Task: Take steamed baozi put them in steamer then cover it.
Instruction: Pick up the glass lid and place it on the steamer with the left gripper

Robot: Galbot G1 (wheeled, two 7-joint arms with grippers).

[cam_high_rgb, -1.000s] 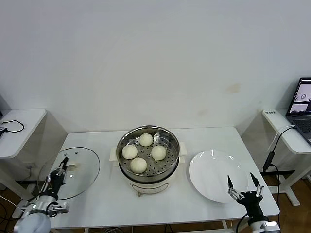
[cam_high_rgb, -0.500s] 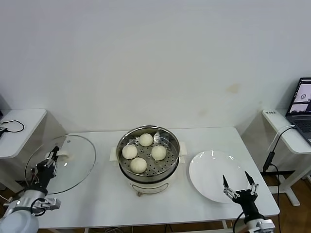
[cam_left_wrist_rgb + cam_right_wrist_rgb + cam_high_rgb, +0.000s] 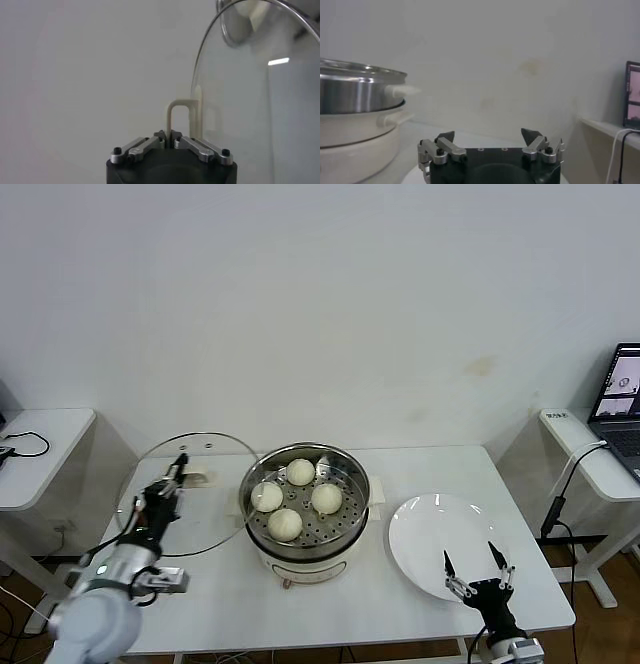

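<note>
I see the bench (image 3: pixel 420 469) carrying the steamer (image 3: pixel 305 514). The lid (image 3: pixel 190 494), tilted up just left of the steamer, hangs from my left gripper (image 3: pixel 172 480), fingers clamped on its handle. Four buns (image 3: pixel 285 524) sit inside the steamer. My right gripper (image 3: pixel 475 569) idles right of it over the plate (image 3: pixel 430 534), fingers spread.

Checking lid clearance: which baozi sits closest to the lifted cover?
The baozi on the steamer's left side; the other three lie farther from the cover.
</note>
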